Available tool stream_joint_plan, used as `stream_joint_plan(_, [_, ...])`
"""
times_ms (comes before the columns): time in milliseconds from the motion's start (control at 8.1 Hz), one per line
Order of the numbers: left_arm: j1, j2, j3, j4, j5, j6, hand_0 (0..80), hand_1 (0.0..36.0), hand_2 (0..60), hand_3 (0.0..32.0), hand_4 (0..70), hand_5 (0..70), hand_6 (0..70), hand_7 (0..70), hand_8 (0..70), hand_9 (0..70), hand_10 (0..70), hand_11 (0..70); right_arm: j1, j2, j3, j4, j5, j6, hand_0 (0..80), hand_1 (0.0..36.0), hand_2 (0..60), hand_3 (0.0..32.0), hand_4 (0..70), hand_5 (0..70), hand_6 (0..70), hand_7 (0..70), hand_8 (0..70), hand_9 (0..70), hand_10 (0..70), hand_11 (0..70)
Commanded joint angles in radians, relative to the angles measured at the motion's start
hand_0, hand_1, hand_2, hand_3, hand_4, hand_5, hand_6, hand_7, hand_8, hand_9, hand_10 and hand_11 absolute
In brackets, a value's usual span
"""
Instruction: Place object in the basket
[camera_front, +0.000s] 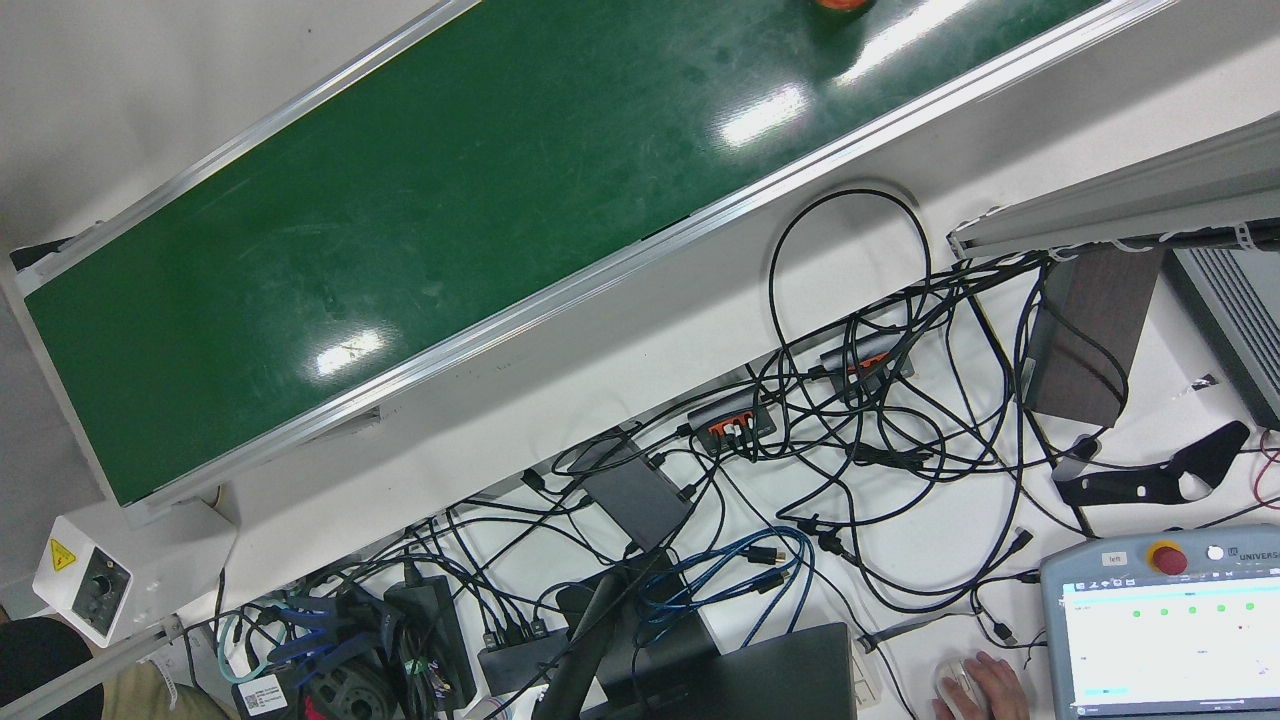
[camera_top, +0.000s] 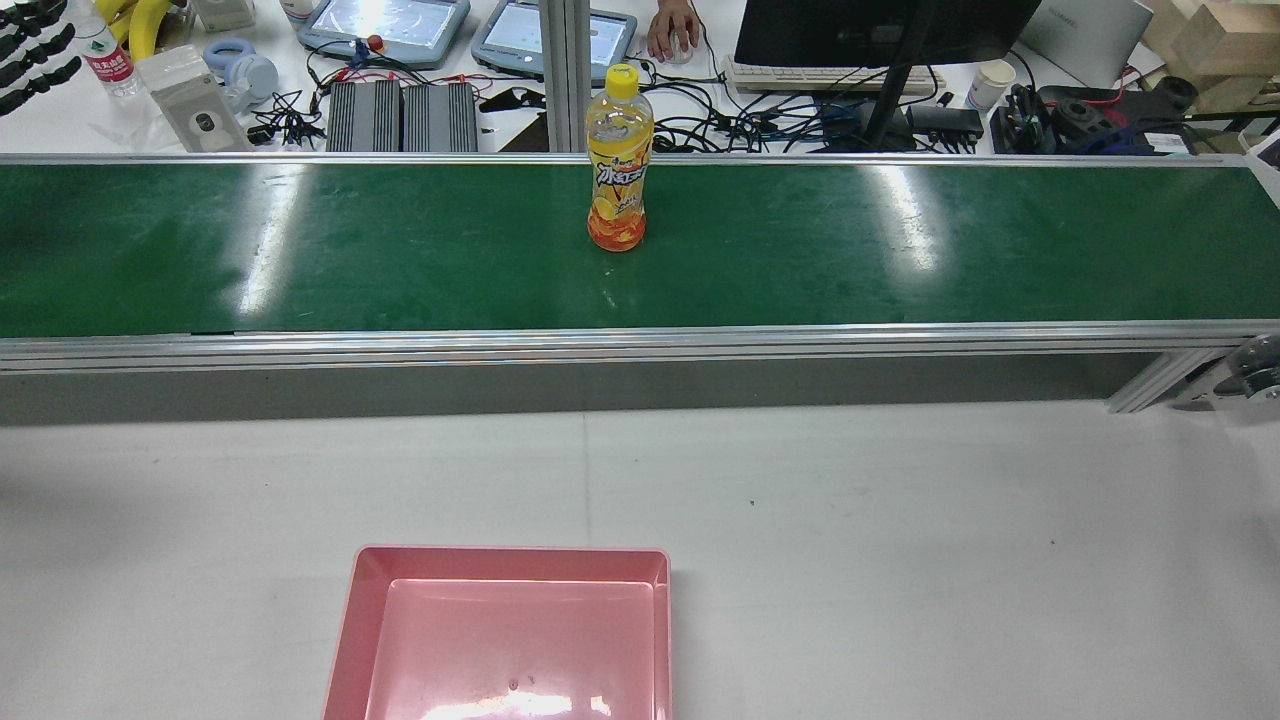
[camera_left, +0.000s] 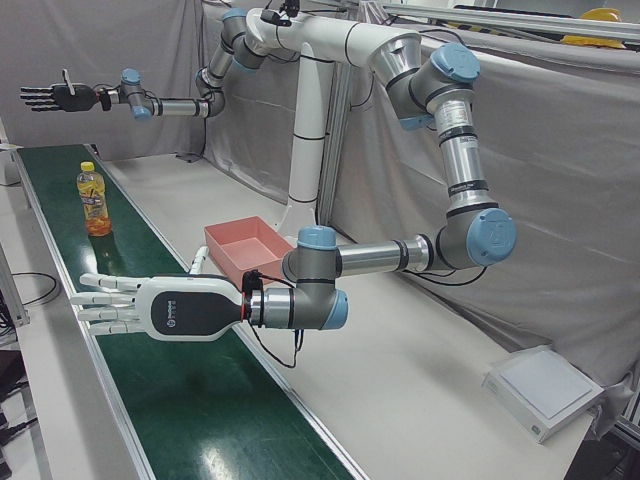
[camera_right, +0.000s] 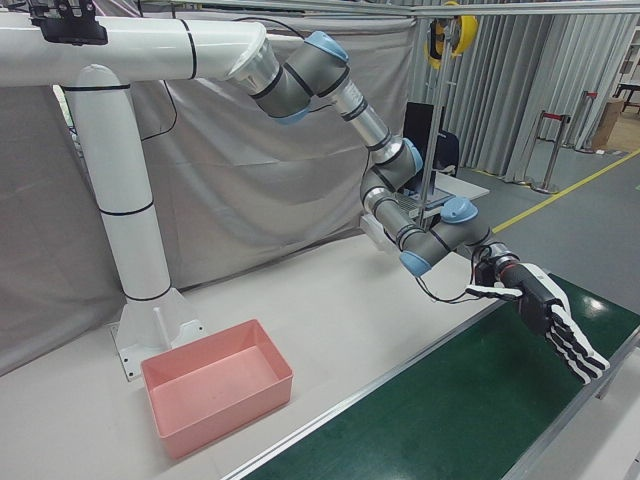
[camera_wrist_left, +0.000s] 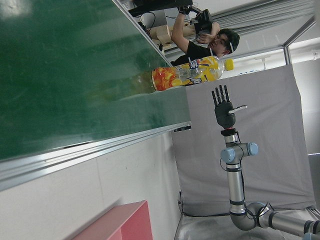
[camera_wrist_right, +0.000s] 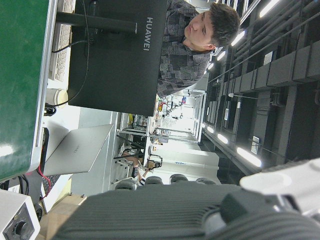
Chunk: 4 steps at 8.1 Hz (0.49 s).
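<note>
Hands (camera_left: 150, 308) (camera_right: 548, 322) hover flat, fingers spread, above green belt (camera_top: 400, 250).

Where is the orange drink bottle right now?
The orange drink bottle stands upright on the green conveyor belt, near its middle in the rear view, across the white table from the pink basket. Neither hand touches it.

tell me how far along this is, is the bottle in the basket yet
Done: nothing yet. The basket is empty and the bottle stands upright on the belt.
In hand: nothing. The left hand and right hand are both open above the belt, on either side of the bottle, neither touching it.
Left: grasp the bottle, carry it over and set it in the basket.
</note>
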Motion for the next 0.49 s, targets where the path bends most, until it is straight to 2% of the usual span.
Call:
stream_joint_plan(0, [0.0, 0.0, 0.002, -0.001, -0.008, 0.0, 54.0, 1.3, 0.0, 4.0, 5.8, 8.1, 0.0, 0.0, 2.4, 2.5, 2.9, 5.4, 0.0, 0.0, 0.0, 0.001, 0.0, 0.0, 0.0, 0.0, 0.0, 0.0, 0.0, 0.0, 0.0, 0.0, 0.0, 0.0, 0.0, 0.0])
stream_joint_plan(370, [0.018, 0.0, 0.002, -0.001, -0.011, 0.0, 53.9, 0.7, 0.0, 3.8, 6.0, 8.1, 0.0, 0.0, 2.7, 2.8, 2.9, 5.4, 0.0, 0.0, 0.0, 0.001, 0.0, 0.0, 0.0, 0.0, 0.0, 0.0, 0.0, 0.0, 0.0, 0.0, 0.0, 0.0, 0.0, 0.0])
